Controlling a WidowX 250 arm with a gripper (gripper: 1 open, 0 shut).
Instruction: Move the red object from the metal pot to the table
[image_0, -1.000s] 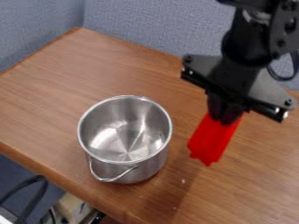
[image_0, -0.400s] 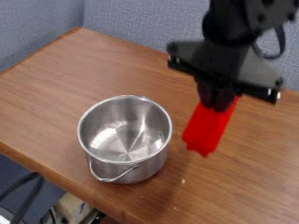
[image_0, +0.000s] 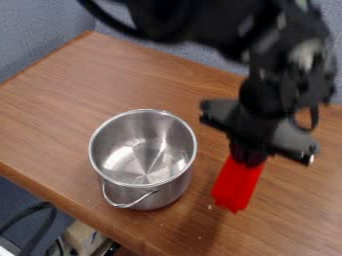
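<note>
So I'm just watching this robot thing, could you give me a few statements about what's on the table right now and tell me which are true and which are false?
1. The red object is inside the metal pot. False: it is outside the pot, to its right in the picture, held over the table.
2. The gripper is shut on the red object. True.
3. The pot looks empty. True: only its shiny bottom shows.
4. The pot lies tipped on its side. False: it stands upright, opening up.
5. The red object lies flat on the wood. False: it hangs roughly upright, its lower end at or just above the tabletop; whether it touches cannot be told.
</note>
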